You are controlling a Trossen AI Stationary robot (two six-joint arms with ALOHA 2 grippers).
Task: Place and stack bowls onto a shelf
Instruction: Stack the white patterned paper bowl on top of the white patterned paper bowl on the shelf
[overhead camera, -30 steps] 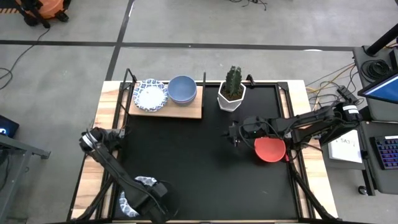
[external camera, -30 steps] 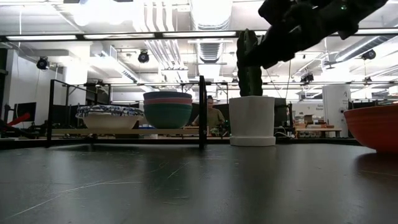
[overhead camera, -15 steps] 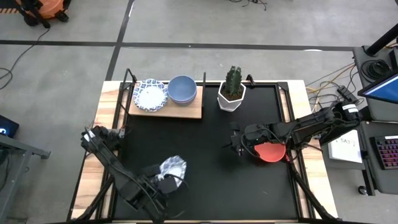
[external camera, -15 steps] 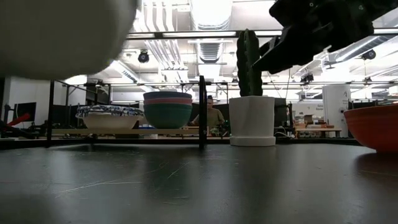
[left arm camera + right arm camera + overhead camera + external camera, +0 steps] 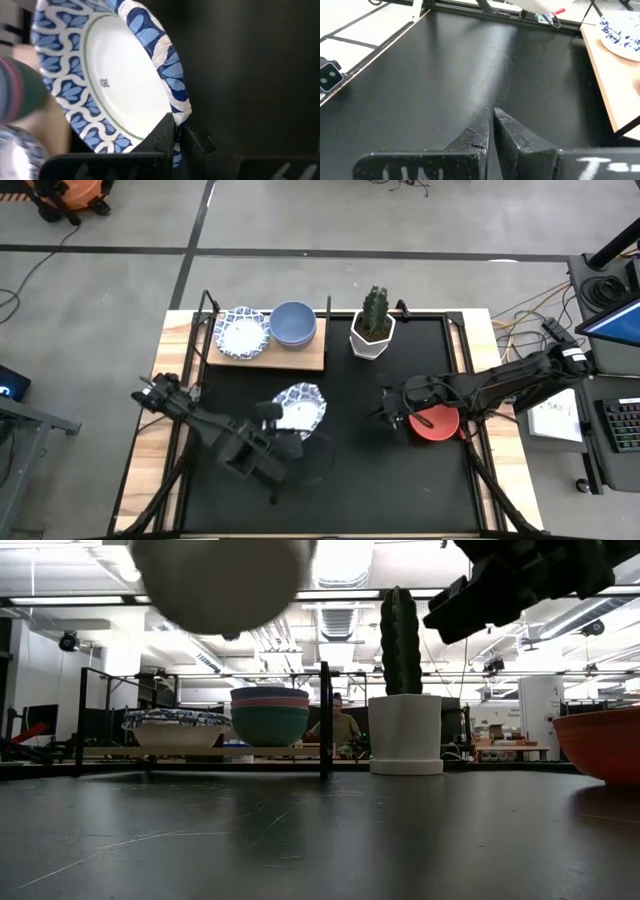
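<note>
My left gripper [image 5: 279, 420] is shut on a white bowl with a blue-patterned rim [image 5: 299, 408], held high over the table's middle. It shows as a pale underside in the low view [image 5: 221, 578]. The wooden shelf [image 5: 300, 358] at the far left carries white blue-rimmed bowls [image 5: 243, 333] and a stack with the blue bowl on top [image 5: 294, 323], over pink and green [image 5: 270, 716]. The red bowl [image 5: 436, 423] rests on the table at the right. My right gripper [image 5: 384, 411] is shut and empty just left of it, above the table. My left gripper pinches the bowl's scalloped rim [image 5: 176, 120] between its two fingers, one finger [image 5: 164, 136] inside the bowl and one [image 5: 194, 144] outside. The fingers come from the table's near left side. The bowl is lifted clear of the table, its opening up.
A white pot with a cactus [image 5: 373, 326] stands right of the shelf, near the far edge. The shelf's black posts [image 5: 325, 720] rise at its ends. The black tabletop [image 5: 330, 480] spreads between the arms. A person shows in the room far behind [image 5: 343, 728].
My left gripper has swung from the table's near edge toward the far side and the right, nearer the shelf. It carries the white blue-rimmed bowl lifted clear. My right gripper has drifted slightly toward the near edge, staying shut.
</note>
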